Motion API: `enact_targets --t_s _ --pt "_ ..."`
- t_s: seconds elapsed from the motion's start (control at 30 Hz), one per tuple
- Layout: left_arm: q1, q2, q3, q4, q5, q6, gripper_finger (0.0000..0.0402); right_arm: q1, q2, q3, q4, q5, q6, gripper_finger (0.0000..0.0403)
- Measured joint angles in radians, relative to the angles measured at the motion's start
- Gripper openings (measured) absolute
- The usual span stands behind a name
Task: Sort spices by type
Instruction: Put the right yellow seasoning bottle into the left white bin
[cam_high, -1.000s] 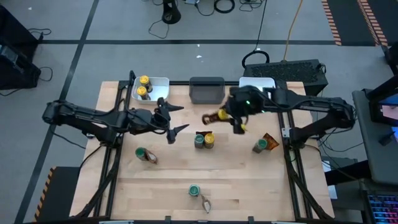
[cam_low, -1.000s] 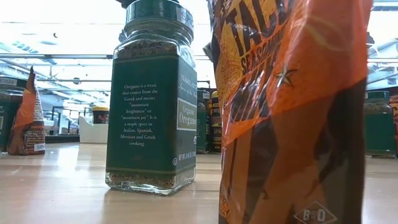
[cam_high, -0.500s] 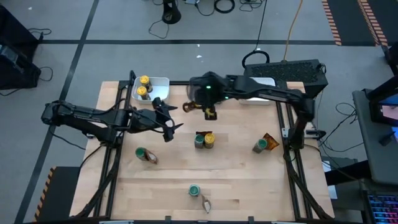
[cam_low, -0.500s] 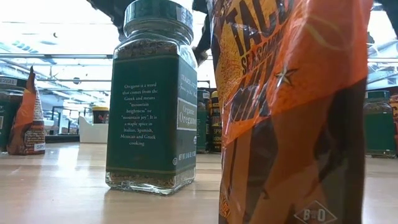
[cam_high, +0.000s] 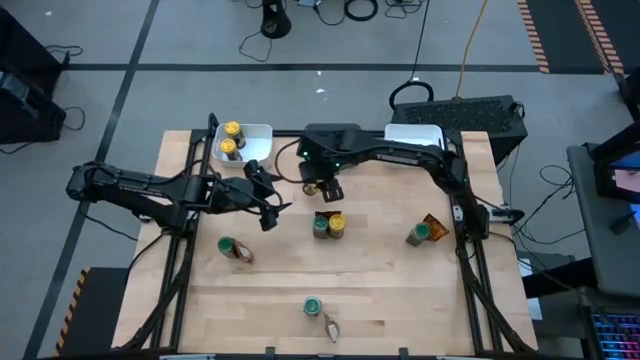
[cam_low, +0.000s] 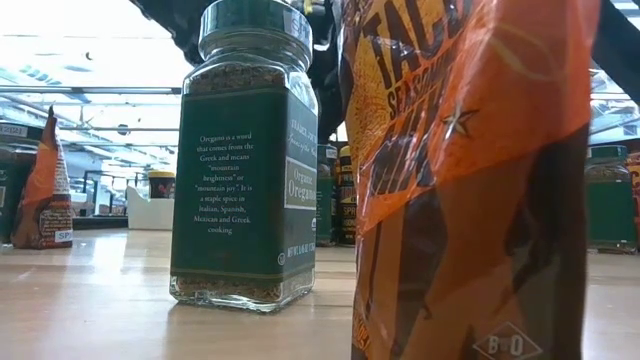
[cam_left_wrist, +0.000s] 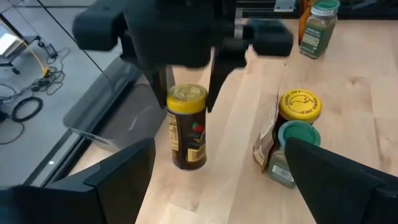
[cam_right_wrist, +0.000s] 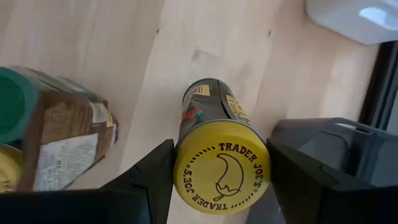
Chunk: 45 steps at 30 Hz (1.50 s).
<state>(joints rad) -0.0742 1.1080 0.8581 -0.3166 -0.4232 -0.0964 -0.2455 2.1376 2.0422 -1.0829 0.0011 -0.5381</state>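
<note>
My right gripper (cam_right_wrist: 221, 186) is shut on a dark jar with a yellow lid (cam_right_wrist: 221, 167), which also shows in the high view (cam_high: 326, 188) in front of the dark grey bin (cam_high: 345, 131). My left gripper (cam_high: 268, 200) stands open just to the jar's left, with nothing between its fingers (cam_left_wrist: 118, 180). A green-lidded jar (cam_high: 320, 227), a yellow-lidded jar (cam_high: 338, 225) and a packet stand together at the table's middle. Other green-lidded jars (cam_high: 229, 246) (cam_high: 418, 235) (cam_high: 312, 305) and packets (cam_high: 432, 223) (cam_high: 330, 326) stand on the wood. My right gripper pinches the jar at its yellow lid (cam_left_wrist: 186, 98) between its two fingers (cam_left_wrist: 163, 84), one on each side. The fingers come from above, slanting down. The jar hangs upright below them; I cannot tell whether its bottom (cam_left_wrist: 189, 163) touches the wood.
A white bin (cam_high: 262, 133) at the far left holds two yellow-lidded jars (cam_high: 230, 140). Another white bin (cam_high: 412, 133) sits at the far right. Close before the low camera stand a green-lidded jar (cam_low: 245, 160) and an orange packet (cam_low: 470, 180).
My right gripper has carried the yellow-lidded jar from just right of the middle toward the table's left and downward, tipping to point more steeply down. The jar has turned from lying tilted to upright. My left gripper has tipped downward a little, still open.
</note>
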Motion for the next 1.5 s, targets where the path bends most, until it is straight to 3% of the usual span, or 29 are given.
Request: enact_targets --t_s 0.4,0.7,1.13,1.5 --pt "0.002 0.0 0.0 0.004 0.0 -0.03 0.0358 -0.017 0.009 -0.007 -0.043 -0.05 -0.005 0.0203" --pt "0.002 0.0 0.0 0.017 0.0 -0.056 0.0358 -0.024 0.009 -0.055 0.038 -0.055 -0.005 0.0205" --pt "0.002 0.0 0.0 0.019 0.0 -0.057 0.0358 -0.033 0.008 -0.056 0.017 -0.055 0.002 0.0256" --pt "0.002 0.0 0.0 0.019 0.0 -0.057 0.0358 -0.035 -0.003 -0.056 0.032 -0.054 -0.025 0.0262"
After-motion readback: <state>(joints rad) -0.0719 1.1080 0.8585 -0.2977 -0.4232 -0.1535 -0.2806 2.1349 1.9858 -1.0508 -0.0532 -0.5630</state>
